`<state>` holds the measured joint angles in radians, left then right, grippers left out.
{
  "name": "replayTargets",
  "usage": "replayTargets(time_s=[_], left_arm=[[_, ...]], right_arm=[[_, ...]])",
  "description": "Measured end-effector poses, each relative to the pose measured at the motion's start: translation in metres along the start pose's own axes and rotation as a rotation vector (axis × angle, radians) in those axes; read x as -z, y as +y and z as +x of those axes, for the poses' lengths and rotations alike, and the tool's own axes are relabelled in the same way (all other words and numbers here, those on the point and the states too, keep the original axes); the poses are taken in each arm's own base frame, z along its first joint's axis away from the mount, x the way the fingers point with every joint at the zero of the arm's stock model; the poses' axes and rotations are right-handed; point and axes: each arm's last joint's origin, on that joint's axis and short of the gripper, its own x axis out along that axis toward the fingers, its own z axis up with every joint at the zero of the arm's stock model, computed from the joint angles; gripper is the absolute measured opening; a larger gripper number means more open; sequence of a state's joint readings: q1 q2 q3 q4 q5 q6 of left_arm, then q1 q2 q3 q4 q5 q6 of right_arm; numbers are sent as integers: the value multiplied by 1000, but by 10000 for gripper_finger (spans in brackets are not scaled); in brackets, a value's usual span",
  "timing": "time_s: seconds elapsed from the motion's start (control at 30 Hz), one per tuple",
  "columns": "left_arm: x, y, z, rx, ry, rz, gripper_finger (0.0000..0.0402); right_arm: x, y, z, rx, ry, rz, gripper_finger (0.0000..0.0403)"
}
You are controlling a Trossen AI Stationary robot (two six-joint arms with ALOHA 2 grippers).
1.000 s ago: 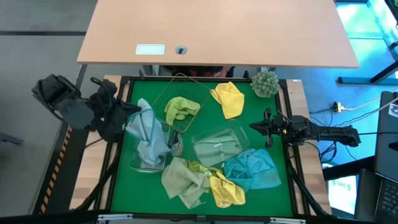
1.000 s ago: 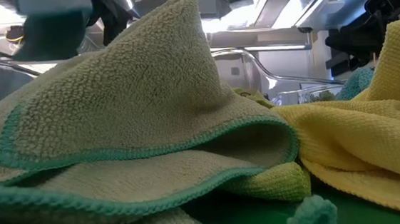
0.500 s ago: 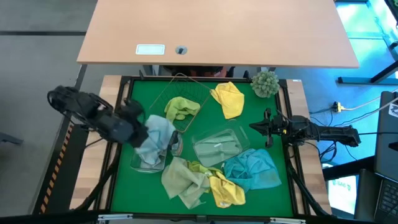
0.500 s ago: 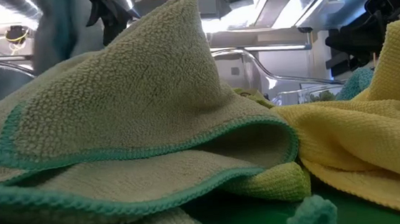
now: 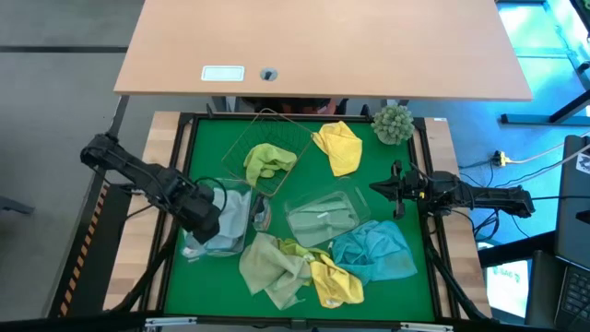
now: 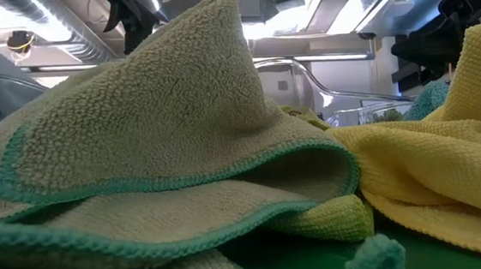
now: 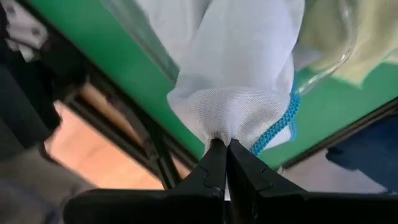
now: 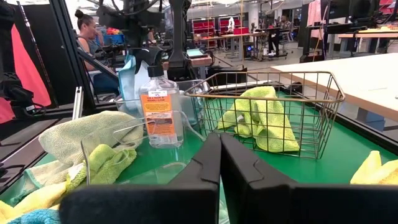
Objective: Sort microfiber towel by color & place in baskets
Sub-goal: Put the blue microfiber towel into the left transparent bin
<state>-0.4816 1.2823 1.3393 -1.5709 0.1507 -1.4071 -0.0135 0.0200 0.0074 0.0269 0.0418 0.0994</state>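
At the mat's left side, your left gripper (image 5: 205, 215) sits low over the clear tub (image 5: 221, 242) there, fingers pinched tight on a fold of the grey-blue towel (image 5: 234, 210) — the wrist view shows the cloth (image 7: 239, 81) bunched right at the closed tips, hanging into the tub. Just beside that tub stands a small spray bottle (image 8: 161, 112).

Move toward the middle and you find the wire basket (image 5: 269, 143) at the far edge of the green mat (image 5: 369, 175), a lime towel (image 5: 268, 160) inside it. A yellow towel (image 5: 339, 147) lies on the mat just right of the basket. Nearer you, the second clear tub (image 5: 326, 218) is empty. In front of it lies a loose heap: an olive towel (image 5: 272, 267) touching another yellow one (image 5: 336, 281), with a teal towel (image 5: 373, 251) at the right.

A plant ball (image 5: 394, 123) sits at the far right corner. Your right gripper (image 5: 383, 187) waits at the mat's right edge, well apart from any towel, its fingers pressed together on nothing.
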Motion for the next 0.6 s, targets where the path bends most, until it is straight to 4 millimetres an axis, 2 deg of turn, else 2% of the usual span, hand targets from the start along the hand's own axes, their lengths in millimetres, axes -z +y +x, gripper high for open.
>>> replayTargets(time_s=[0.1,0.3,0.6], left_arm=[[0,0,0,4,8,-10,0],[-8,-3,-1,31,-97,-49,0],[-40,-9,-9,90,-567,-131,0]], right_arm=[[0,0,0,0,0,0,3],[0,0,0,0,0,0,3],[0,0,0,0,0,0,3]])
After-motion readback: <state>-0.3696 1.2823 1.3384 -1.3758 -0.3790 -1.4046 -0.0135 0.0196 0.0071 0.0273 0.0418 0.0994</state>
